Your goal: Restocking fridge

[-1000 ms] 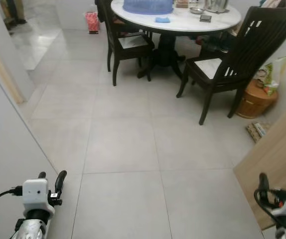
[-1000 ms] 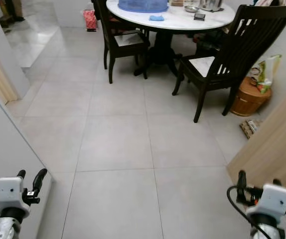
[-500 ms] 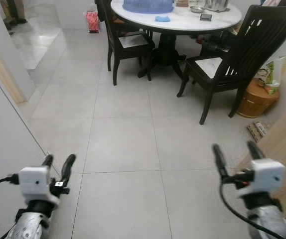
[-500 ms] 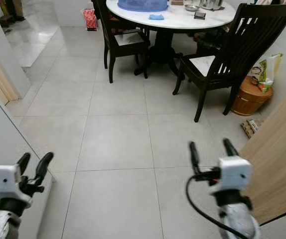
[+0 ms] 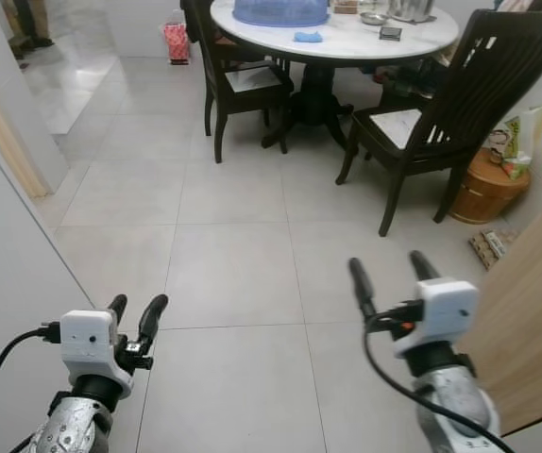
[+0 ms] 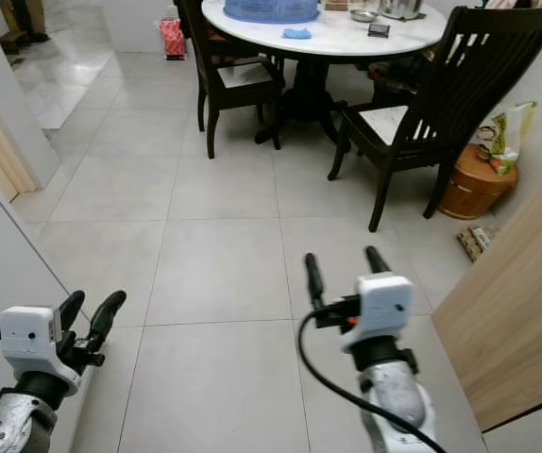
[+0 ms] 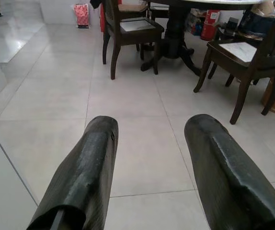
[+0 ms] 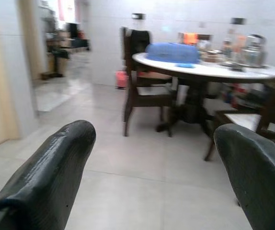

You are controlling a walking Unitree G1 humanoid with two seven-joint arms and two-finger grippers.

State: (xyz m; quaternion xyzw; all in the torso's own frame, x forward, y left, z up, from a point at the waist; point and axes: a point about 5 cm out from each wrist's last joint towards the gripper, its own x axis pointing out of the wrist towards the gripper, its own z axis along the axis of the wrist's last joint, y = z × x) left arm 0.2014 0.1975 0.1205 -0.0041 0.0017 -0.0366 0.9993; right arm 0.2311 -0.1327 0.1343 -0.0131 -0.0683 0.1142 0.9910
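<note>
Left eye view: grey tiled floor (image 5: 233,274) before round table (image 5: 347,42).

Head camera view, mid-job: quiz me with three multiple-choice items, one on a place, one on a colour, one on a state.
1. Where does the blue dome cover sit?
A. on the round white table
B. on the floor
C. on a chair seat

2. What colour is the bag on the floor beyond the table?
A. green
B. red
C. black

3. How does the right hand stand?
A. shut on a bottle
B. open and holding nothing
C. shut and holding nothing

Answers: 1 A, the blue dome cover rests on the round white table beside a small blue cloth. 2 B, the bag by the far wall is red. 3 B, the right hand has its two black fingers spread over the tiled floor with nothing between them; the left hand is open too.
</note>
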